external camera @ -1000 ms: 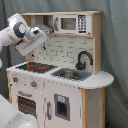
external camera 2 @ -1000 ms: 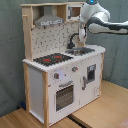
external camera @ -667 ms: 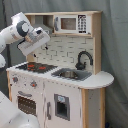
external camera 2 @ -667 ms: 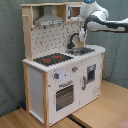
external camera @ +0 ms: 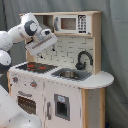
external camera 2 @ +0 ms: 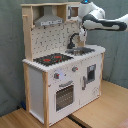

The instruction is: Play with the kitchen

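The kitchen [external camera: 60,95] [external camera 2: 60,80] is a tall white and light-wood toy. It has a black-red stovetop [external camera: 35,66] [external camera 2: 52,59], a sink [external camera: 70,74] [external camera 2: 80,50], a black faucet [external camera: 84,59] [external camera 2: 75,39] and an oven door [external camera: 27,104] [external camera 2: 64,95]. In the first exterior view my gripper [external camera: 36,49] shows tilted above the stovetop, in front of the pegboard back. In the second exterior view the gripper [external camera 2: 82,31] shows white next to the faucet. It touches nothing that I can see.
A microwave [external camera: 70,23] sits on the top shelf and a grey hood [external camera 2: 47,20] hangs over the stove. Knobs [external camera: 33,84] line the front. My white arm [external camera: 12,37] fills the first exterior view's left. The kitchen stands on a wooden surface [external camera 2: 105,107].
My hand has drifted slightly down and toward the first exterior view's right, staying out in front of the kitchen. Nothing on the kitchen has moved.
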